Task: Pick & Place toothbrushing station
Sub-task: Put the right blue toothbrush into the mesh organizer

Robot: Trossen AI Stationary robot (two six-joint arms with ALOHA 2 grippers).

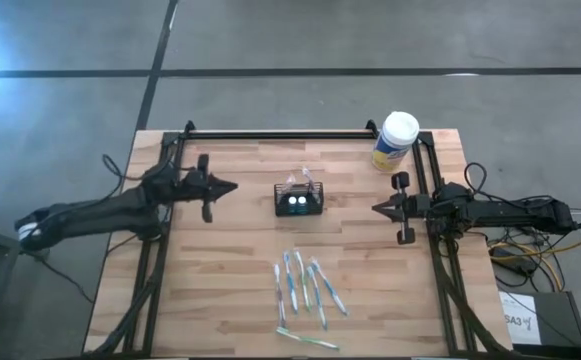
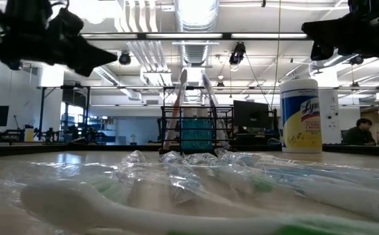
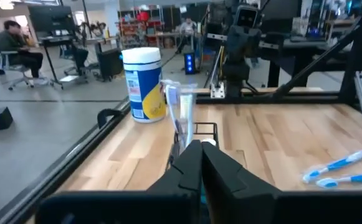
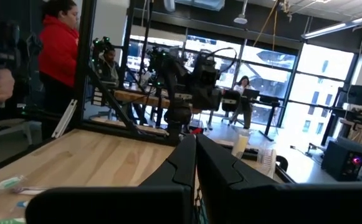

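The wooden table (image 1: 230,290) carries the two arms at its left and right edges. The left gripper (image 1: 225,187) and right gripper (image 1: 378,208) hover above the boards, fingers pressed together, tips pointing inward. Between them, apart from both and a little nearer the left tip, the toothbrushing station (image 1: 299,201) stands upright just behind the table's centre. It is a small black wire caddy with open slatted sides; the low view shows a teal block and two wrapped brushes leaning inside it (image 2: 196,130). A yellow canister (image 1: 395,141) with a white lid stands at the far right corner. Loose toothbrushes (image 1: 305,285) lie near the front edge. Only the right wrist view shows a person in red (image 4: 59,53) beyond the table.
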